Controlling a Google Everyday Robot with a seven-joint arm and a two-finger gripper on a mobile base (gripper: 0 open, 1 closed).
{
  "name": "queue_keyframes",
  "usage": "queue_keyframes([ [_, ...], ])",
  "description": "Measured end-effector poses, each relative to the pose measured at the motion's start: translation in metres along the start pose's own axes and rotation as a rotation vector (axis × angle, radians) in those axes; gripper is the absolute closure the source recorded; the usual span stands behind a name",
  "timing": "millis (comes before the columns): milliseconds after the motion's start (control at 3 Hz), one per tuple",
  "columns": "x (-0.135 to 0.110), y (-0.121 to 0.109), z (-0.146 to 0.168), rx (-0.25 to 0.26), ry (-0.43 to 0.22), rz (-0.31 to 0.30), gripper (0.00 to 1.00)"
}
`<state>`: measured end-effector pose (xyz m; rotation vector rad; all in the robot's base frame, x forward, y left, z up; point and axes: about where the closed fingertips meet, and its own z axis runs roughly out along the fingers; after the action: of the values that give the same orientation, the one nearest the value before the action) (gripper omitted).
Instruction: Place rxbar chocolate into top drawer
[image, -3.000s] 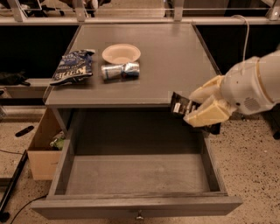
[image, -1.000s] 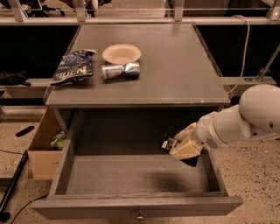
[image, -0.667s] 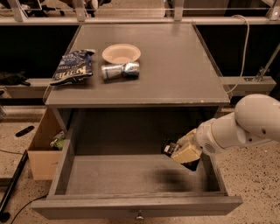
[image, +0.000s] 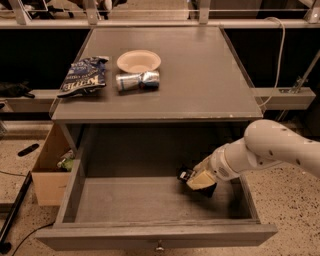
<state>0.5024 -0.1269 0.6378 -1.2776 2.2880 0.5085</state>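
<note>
The top drawer (image: 150, 235) is nearest me, pulled fully out with its knob forward, which gives me an open bay. I have the gripper (image: 197, 180) low in its right half, jaws clenched on the rxbar chocolate (image: 185, 175), close to the floor so the bar sets down rather than drops. Only the bar's dark ends show, one left of the fingers and one at their lower right. I judge its long axis runs roughly across the drawer. Beyond, the tabletop (image: 200, 75) carries a silver can (image: 137, 80), a bowl (image: 138, 61) and a blue chip bag (image: 84, 75).
</note>
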Motion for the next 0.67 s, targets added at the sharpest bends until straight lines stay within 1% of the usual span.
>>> queue_keyframes([
  [333,-0.0007,-0.0004,0.0027,-0.004,0.0,-0.001,1.0],
  [667,-0.0008,-0.0004,0.0027,-0.004,0.0,-0.001,0.82],
])
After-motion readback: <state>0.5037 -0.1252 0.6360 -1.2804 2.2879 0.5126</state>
